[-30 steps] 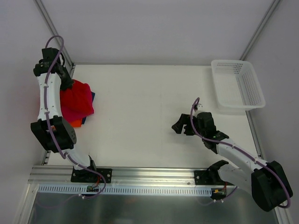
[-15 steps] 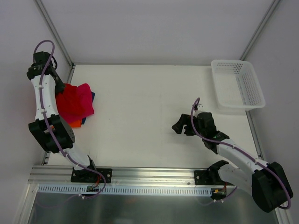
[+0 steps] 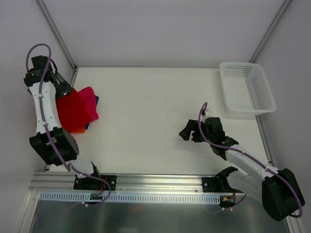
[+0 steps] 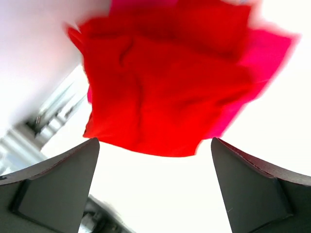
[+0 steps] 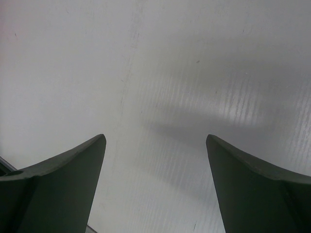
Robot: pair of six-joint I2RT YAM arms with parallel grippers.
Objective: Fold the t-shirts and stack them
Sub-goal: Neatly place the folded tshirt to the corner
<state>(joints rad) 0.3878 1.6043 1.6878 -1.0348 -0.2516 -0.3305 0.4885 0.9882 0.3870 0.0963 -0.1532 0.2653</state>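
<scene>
1. Bench [image 3: 146, 107]: a white, flat surface carrying everything listed below.
2. Left arm [image 3: 43, 109]: it reaches along the left edge of the bench to the far left corner, beside the stack of t-shirts.
3. Right arm [image 3: 243, 160]: it extends from its base toward the middle right of the bench, well apart from both the stack and the basket.
4. White plastic mesh basket [image 3: 265, 90]: it stands upright at the far right corner of the bench, with its perforated floor and walls in full view.
5. Red t-shirt [image 3: 73, 109]: the uppermost layer of the stack at the left edge of the bench. The left wrist view shows it blurred, just beyond the fingertips.
6. Magenta-pink t-shirt [image 3: 90, 101]: it lies under the red one and shows along its right side.
7. Orange t-shirt [image 3: 77, 129]: lower in the stack, it shows at the near edge.
8. Blue t-shirt [image 3: 96, 99]: only a thin sliver shows at the stack's right edge.
9. Left end effector [image 3: 64, 89]: its fingers are spread wide at the stack's far edge and hold nothing.
10. Right end effector [image 3: 187, 132]: its fingers are apart over bare bench and hold nothing.
</scene>
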